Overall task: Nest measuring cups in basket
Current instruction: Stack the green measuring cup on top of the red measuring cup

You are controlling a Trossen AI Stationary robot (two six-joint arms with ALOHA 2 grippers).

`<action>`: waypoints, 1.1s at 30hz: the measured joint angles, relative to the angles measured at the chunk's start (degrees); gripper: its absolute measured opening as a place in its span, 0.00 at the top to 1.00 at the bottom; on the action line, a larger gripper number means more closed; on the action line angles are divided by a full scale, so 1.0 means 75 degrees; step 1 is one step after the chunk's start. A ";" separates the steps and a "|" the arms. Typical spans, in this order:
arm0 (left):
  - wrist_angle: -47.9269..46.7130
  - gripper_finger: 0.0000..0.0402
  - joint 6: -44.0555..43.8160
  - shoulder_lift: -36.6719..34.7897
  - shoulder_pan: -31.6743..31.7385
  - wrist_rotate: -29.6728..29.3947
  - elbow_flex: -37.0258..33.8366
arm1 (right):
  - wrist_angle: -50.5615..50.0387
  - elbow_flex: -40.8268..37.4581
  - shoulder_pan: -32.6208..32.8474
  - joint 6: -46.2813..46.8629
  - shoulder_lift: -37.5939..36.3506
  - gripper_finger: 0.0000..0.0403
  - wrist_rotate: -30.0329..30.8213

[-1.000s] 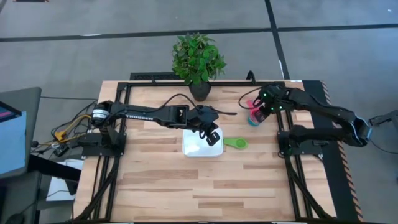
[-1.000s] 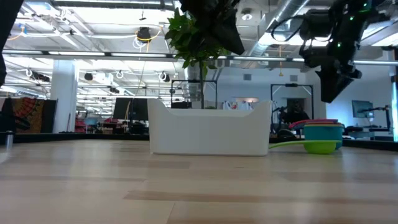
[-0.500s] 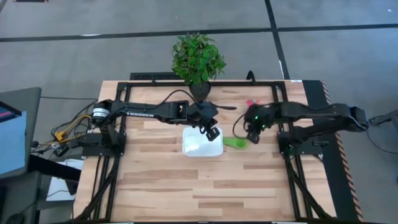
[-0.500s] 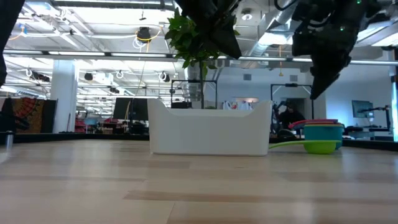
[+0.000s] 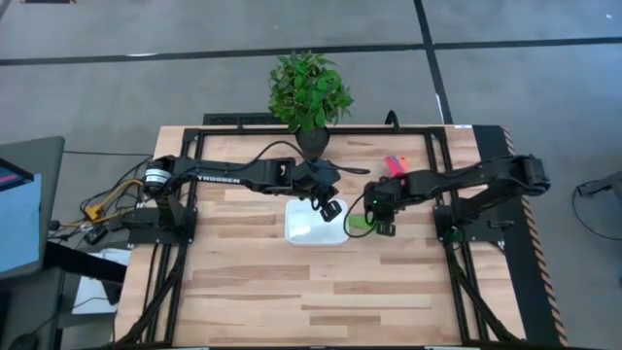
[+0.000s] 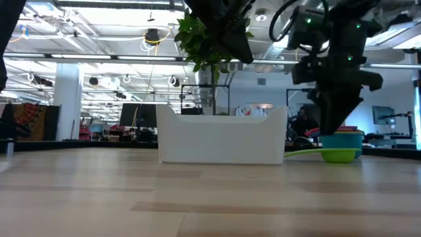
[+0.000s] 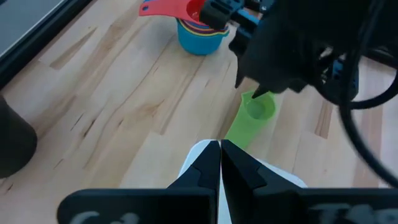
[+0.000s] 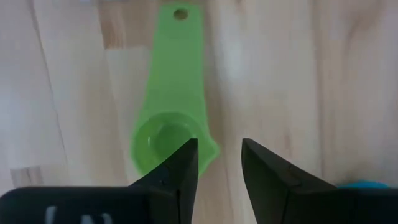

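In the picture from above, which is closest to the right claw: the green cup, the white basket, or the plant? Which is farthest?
From the right gripper:
1. Green cup, right beneath it.
2. White basket, beside it toward the table's middle.
3. Plant, at the table's far edge.

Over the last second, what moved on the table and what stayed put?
The right gripper swung from above the cup stack across to hover over the green cup, fingers open, nothing grasped. The left gripper stayed shut over the basket. Green cup, stack and basket haven't shifted.
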 joint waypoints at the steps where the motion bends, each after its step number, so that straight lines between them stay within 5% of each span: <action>1: -0.0020 1.00 0.0001 0.0000 0.0000 -0.0001 0.0000 | 0.0024 0.0000 0.0000 -0.0100 0.0112 0.63 -0.0050; 12: -0.0386 1.00 0.0214 0.0000 0.0000 -0.0009 0.0000 | 0.0460 0.0003 0.0006 -0.0548 0.1084 0.64 -0.0132; 21: -0.0468 1.00 0.0459 0.0000 0.0000 -0.0030 0.0000 | 0.0337 0.0026 0.0047 0.0033 0.1559 0.80 -0.0422; 26: -0.0490 1.00 0.0459 0.0000 0.0000 -0.0028 0.0000 | 0.0156 0.0000 0.0064 0.0709 0.0934 0.96 -0.0738; 33: -0.0538 1.00 0.0460 0.0000 0.0000 -0.0027 0.0000 | -0.0623 -0.0006 -0.0205 0.2157 -0.0680 0.94 0.0489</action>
